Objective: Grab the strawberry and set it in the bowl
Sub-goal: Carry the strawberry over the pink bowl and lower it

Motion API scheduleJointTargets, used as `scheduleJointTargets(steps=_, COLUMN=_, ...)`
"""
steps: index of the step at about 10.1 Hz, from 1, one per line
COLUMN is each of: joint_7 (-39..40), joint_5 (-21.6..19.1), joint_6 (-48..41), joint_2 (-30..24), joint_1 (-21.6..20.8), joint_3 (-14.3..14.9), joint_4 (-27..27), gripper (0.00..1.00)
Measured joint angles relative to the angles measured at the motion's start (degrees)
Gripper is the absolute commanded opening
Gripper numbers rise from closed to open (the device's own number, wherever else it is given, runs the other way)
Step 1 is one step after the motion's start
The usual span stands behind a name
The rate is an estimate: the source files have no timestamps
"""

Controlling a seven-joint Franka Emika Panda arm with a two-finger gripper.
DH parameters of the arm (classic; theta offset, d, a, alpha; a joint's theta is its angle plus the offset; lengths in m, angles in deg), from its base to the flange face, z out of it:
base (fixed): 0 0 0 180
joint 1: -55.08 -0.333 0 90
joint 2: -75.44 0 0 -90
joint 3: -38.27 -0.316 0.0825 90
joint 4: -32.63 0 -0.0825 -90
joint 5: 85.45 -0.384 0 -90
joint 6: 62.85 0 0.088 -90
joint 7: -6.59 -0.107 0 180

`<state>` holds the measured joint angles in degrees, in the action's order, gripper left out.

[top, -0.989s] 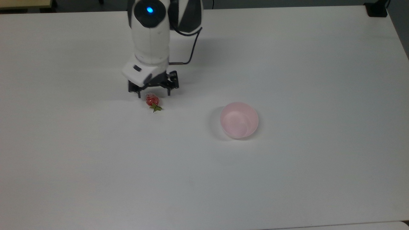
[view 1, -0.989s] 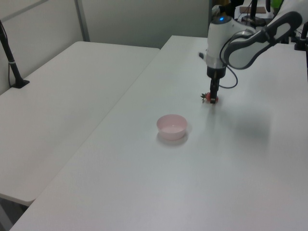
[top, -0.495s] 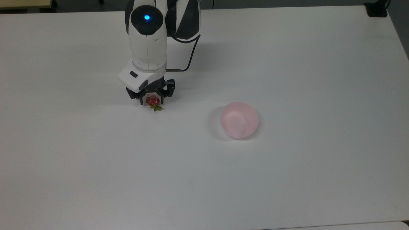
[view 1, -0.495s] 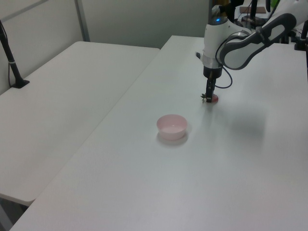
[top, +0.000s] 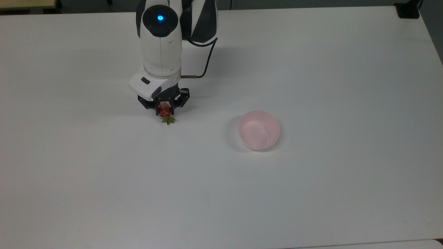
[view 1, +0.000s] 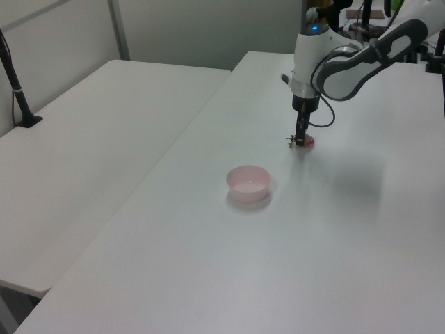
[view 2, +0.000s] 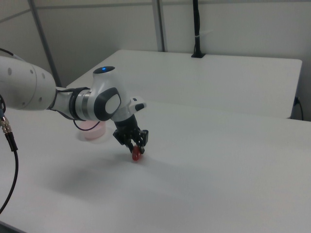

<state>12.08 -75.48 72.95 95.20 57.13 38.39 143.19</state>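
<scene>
Gripper [top: 165,110] pinching the strawberry [top: 164,112] w/ both fingers, fruit right at the white table [top: 311,193] surface (green cap poking out toward the top view's bottom). Pink bowl [top: 259,130] well apart, to the top view's right.

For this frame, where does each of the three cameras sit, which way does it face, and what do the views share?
Top view: high above the table, looking down; arm's wrist and gripper on the strawberry, bowl at the top view's right.
Left view: raised, beyond the bowl, facing the arm.
Right view: raised, opposite side; arm hides part of the bowl.
All three share gripper, strawberry, bowl.
</scene>
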Motion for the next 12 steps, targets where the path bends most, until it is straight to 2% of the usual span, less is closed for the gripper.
scheduleJointTargets(steps=2, joint_7=-4.5, joint_5=0.0, joint_6=-2.67, joint_2=-0.13, joint_1=-0.16, joint_3=-3.09, joint_4=-4.42, gripper=0.28)
scheduleJointTargets(steps=4, joint_7=-15.15, joint_5=-0.04, joint_6=-6.7, joint_2=-0.25, joint_1=-3.02, joint_3=-6.3, joint_4=-10.14, gripper=0.28)
scheduleJointTargets(steps=6, joint_7=-27.68, joint_5=-0.02, joint_6=-6.81, joint_2=0.05, joint_1=-8.46, joint_3=-6.61, joint_4=-11.68, gripper=0.28)
scheduleJointTargets(steps=9, joint_7=-38.14, joint_5=-0.02, joint_6=-6.8, joint_2=4.02, joint_1=-11.88, joint_3=-7.03, joint_4=-16.19, gripper=0.29)
scheduleJointTargets(steps=10, joint_7=-40.73, joint_5=-0.02, joint_6=-6.58, joint_2=6.53, joint_1=-12.3, joint_3=-7.28, joint_4=-19.21, gripper=0.52)
scheduleJointTargets(steps=11, joint_7=-41.95, joint_5=0.0, joint_6=-6.56, joint_2=8.61, joint_1=-12.9, joint_3=-7.42, joint_4=-21.59, gripper=0.8)
scheduleJointTargets(steps=12, joint_7=-42.95, joint_5=0.01, joint_6=-6.49, joint_2=9.78, joint_1=-13.57, joint_3=-7.45, joint_4=-22.63, gripper=0.92)
